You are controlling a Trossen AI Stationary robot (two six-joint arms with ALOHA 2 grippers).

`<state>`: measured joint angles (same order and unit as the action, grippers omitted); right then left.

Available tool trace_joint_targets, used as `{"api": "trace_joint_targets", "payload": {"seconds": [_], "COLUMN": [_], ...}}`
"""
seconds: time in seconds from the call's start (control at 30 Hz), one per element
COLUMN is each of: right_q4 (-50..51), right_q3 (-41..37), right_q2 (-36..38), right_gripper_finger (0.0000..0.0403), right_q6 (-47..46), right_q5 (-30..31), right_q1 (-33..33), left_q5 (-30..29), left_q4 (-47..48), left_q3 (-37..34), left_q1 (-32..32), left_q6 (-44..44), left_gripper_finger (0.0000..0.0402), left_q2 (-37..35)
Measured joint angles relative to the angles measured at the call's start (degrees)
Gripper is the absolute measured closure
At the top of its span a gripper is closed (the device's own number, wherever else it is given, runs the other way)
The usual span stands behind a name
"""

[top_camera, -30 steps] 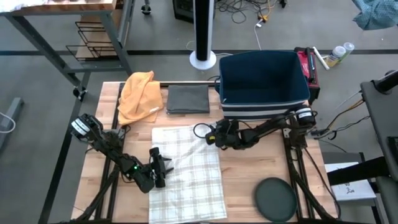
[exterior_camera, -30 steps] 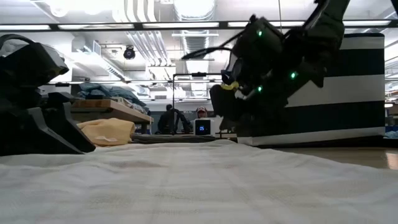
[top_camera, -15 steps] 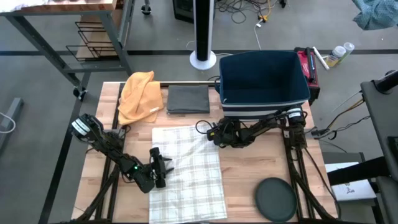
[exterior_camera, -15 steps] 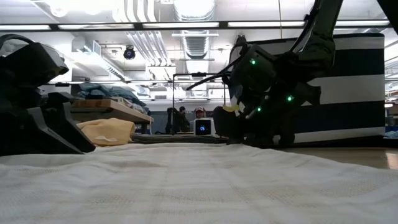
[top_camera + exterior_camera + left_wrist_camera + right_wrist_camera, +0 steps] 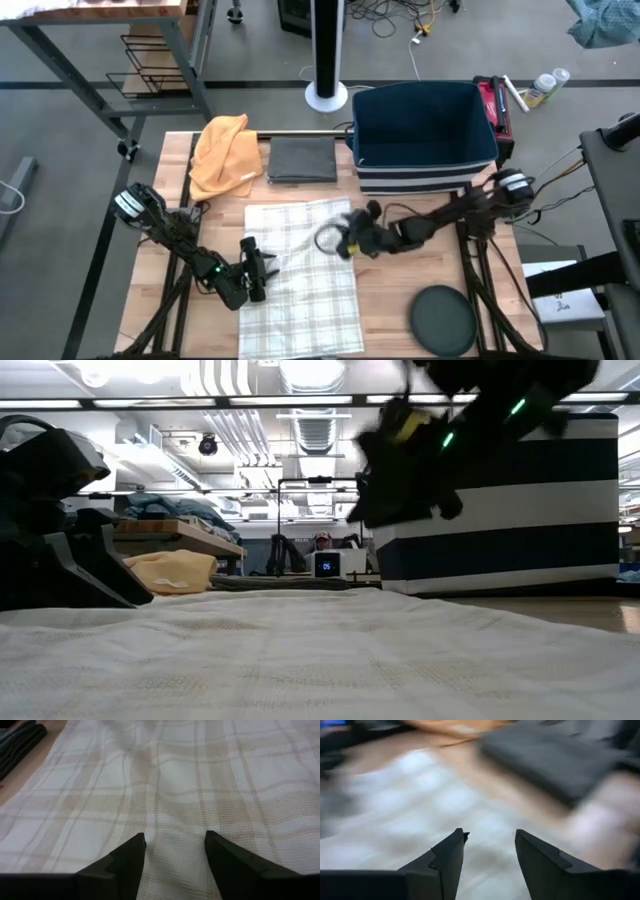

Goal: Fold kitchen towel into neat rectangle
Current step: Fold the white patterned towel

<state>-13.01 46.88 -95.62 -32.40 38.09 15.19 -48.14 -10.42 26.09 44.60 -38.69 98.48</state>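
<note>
— So, where's the towel (image 5: 302, 275)?

— Spread flat on the tabletop (image 5: 395, 285), in the middle toward the near edge. It's pale with a faint tan check, one layer, not folded. A soft ripple runs across the weave in front of my left gripper (image 5: 175, 852); the far right corner looks slightly lifted.

— And your grippers?

— Left gripper sits low on the towel's left edge, fingers (image 5: 127, 857) apart, cloth showing between them, nothing pinched. Right gripper (image 5: 489, 850) is above the towel's far right corner, fingers also spread, with only blurred cloth and tabletop in the gap. It holds nothing that I can see.

— Anything else nearby?

— An orange cloth (image 5: 225, 155) and a folded grey cloth (image 5: 302, 160) lie beyond the towel, a blue bin (image 5: 422, 135) to their right, and a dark disc (image 5: 443, 320) near the right front corner.
</note>
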Motion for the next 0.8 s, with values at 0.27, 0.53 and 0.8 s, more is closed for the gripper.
{"api": "trace_joint_targets", "payload": {"seconds": [0.27, 0.53, 0.8], "right_q4": [0.9, 0.1, 0.1], "right_q3": [1.7, 2.5, 2.8], "right_q2": [-4.1, -12.9, -14.3], "right_gripper_finger": [0.0250, 0.0265, 0.0283], "right_q6": [-12.8, -29.7, -34.2], "right_q5": [-6.4, -13.4, -13.7], "right_q1": [14.7, 22.4, 26.0], "left_q5": [-1.1, -0.6, 1.4], "left_q4": [0.1, 0.4, -0.1], "left_q3": [0.0, -0.1, -0.2], "left_q1": [-0.6, -4.1, -4.8], "left_q6": [-1.0, -1.1, -1.9], "left_gripper_finger": [0.0183, 0.0188, 0.0175], "left_q2": [-0.2, -1.5, -3.3]}}
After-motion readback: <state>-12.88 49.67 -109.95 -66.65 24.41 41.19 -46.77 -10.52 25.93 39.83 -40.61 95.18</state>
